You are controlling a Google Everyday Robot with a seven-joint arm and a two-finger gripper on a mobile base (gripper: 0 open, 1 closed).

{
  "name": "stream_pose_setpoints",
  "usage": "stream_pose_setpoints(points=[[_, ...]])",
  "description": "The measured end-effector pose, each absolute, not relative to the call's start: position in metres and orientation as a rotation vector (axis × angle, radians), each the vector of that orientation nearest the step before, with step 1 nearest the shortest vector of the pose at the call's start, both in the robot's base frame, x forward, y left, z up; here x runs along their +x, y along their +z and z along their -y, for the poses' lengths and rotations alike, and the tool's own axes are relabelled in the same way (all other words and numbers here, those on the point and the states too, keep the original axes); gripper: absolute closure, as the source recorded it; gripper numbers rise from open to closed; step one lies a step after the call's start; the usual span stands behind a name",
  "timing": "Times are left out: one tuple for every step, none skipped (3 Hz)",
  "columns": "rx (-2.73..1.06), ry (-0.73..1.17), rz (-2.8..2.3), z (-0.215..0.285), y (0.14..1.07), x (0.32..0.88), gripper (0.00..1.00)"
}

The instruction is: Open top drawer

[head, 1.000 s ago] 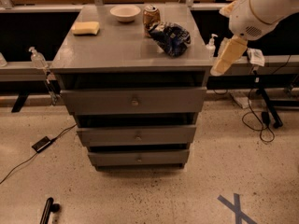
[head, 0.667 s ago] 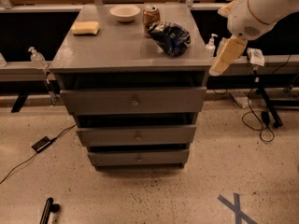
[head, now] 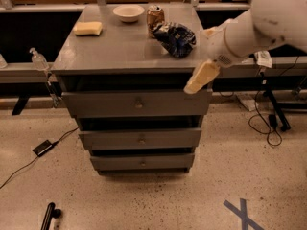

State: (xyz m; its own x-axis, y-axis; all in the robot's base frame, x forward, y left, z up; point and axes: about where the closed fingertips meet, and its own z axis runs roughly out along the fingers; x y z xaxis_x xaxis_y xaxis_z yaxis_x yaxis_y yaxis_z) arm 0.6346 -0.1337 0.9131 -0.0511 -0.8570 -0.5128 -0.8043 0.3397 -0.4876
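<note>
Claw (head: pixel 201 76) is hanging at the right near corner of the grey cabinet, its cream tip pointing down and to the left. It is overlapping the upper right corner of the top drawer (head: pixel 115 104) as seen from here. Whether it is touching the panel, I cannot tell. The claw is fully open, and nothing is showing in its hold. The white arm (head: pixel 261 25) is reaching in from the upper right.

Top drawer is sitting directly under the surface (head: pixel 120 49), with a dark gap between the two. It is looking shut, and its small round knob (head: pixel 138 102) is sitting at the centre of the front, well left of the claw. Two narrower drawers are lying below it: the middle drawer (head: pixel 141 139) and the bottom drawer (head: pixel 142 162), both looking shut.

The surface is carrying four things:
- a yellow sponge (head: pixel 88 28) at far left
- a pale bowl (head: pixel 128 13) at the far edge, near centre
- a drink can (head: pixel 155 17) standing just right of the bowl
- a dark crumpled bag (head: pixel 175 32) lying just near and right of the can

A clear bottle (head: pixel 38 59) is standing on a ledge to the left of the cabinet. On the speckled floor, a small black box (head: pixel 43 147) with a cable is lying at left, and a blue tape cross (head: pixel 243 213) is showing at near right.
</note>
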Motion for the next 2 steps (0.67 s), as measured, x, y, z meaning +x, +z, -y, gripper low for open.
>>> stream_pose_setpoints(points=[[-1.41, 0.004, -1.824, 0.096, 0.85, 0.649, 0.0], [-1.339, 0.072, -1.743, 0.054, 0.789, 0.675, 0.0]])
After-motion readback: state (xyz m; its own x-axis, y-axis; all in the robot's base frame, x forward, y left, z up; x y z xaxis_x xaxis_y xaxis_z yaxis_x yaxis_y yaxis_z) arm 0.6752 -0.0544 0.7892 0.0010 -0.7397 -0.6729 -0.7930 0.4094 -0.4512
